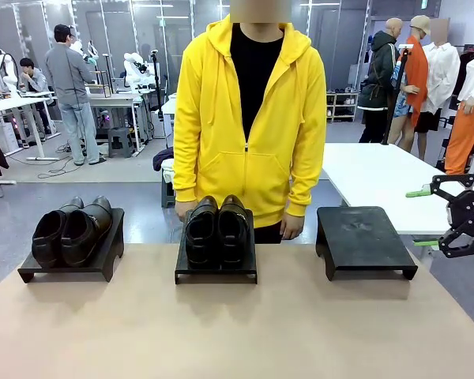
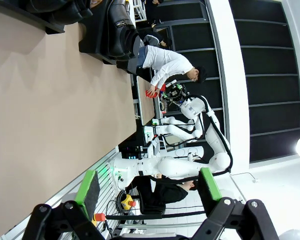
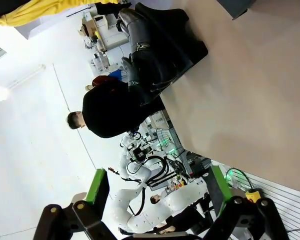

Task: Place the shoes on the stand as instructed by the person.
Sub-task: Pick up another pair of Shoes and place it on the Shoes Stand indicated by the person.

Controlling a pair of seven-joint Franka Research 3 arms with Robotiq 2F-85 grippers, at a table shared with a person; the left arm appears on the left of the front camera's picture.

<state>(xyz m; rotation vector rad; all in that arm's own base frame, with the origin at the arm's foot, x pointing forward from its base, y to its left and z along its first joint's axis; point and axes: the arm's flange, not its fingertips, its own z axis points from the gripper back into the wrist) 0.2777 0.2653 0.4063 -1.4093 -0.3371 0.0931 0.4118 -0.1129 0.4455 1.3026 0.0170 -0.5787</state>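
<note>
In the front view a dark brown-black pair of shoes sits on the left black stand. A black pair sits on the middle stand. The right stand is bare. The person in a yellow hoodie stands behind the middle stand, hands at the table's far edge. My right gripper hangs open off the table's right side, holding nothing. In the left wrist view my left gripper is open and empty, with a dark shoe far off. The right wrist view shows the right gripper open, dark shoes beyond.
The tan table has a broad bare area in front of the stands. A white table stands behind at the right. Other people work at benches farther back.
</note>
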